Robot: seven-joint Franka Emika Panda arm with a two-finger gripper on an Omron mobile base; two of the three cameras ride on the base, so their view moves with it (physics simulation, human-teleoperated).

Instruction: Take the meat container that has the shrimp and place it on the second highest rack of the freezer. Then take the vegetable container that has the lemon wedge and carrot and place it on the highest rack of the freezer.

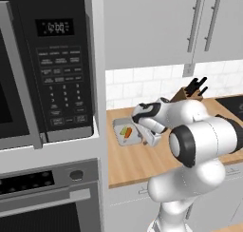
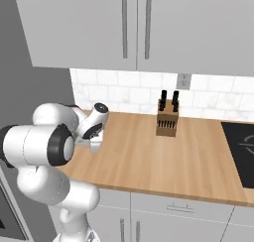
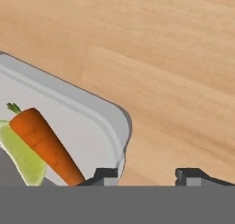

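The vegetable container (image 3: 92, 108) is a shallow grey tray at the back left of the wooden counter (image 1: 128, 164). In it lie an orange carrot (image 3: 46, 145) and a pale lemon wedge (image 3: 20, 156) side by side. From the left base view the tray (image 1: 119, 126) shows beside the wall, partly behind my hand. My gripper (image 3: 149, 176) points down at the tray's near right corner. One fingertip (image 3: 105, 175) stands inside the rim and the other outside over the wood, open astride the rim. In the right base view the hand (image 2: 94, 144) hangs low behind my own arm.
A knife block (image 2: 167, 119) stands against the tiled wall to the right of the tray. The tall panel with the microwave (image 1: 47, 64) and the wall oven (image 1: 47, 198) borders the counter's left end. A black cooktop (image 2: 243, 147) lies far right. Wall cabinets (image 2: 134, 28) hang overhead.
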